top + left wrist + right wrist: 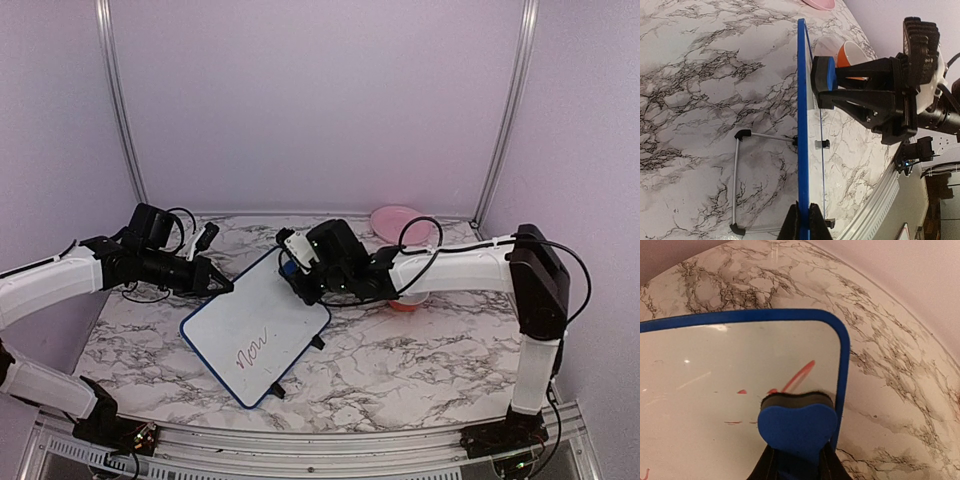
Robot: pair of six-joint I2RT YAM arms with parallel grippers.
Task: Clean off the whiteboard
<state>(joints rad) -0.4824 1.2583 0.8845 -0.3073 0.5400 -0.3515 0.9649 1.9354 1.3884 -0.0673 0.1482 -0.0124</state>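
**Eraser's at the far corner, but the writing is at the near end**

Closest to the table's near edge is the red handwriting [255,350], just inside the near corner of the large white rectangular whiteboard with the thin dark blue frame [262,318]. The board sits left of the table's middle, turned diagonally and propped on a thin wire stand [735,185]. The left gripper [802,221] is pinched tight on the frame at the board's left edge. Further back, the right gripper [797,462] is clamped on the small blue eraser block [797,427], which sits on the board right by its far corner, with some red smears [800,376] just beside it.

My take: keep the pad flat, clear those smears, then make overlapping passes toward the near corner. Go light so the stand doesn't skid. The frame lip beside the pad could snag it. The orange cup [850,52] is close under the right forearm, and the pink round dish [398,222] is at the far edge. There's bare marble to the right of the board for swinging out.
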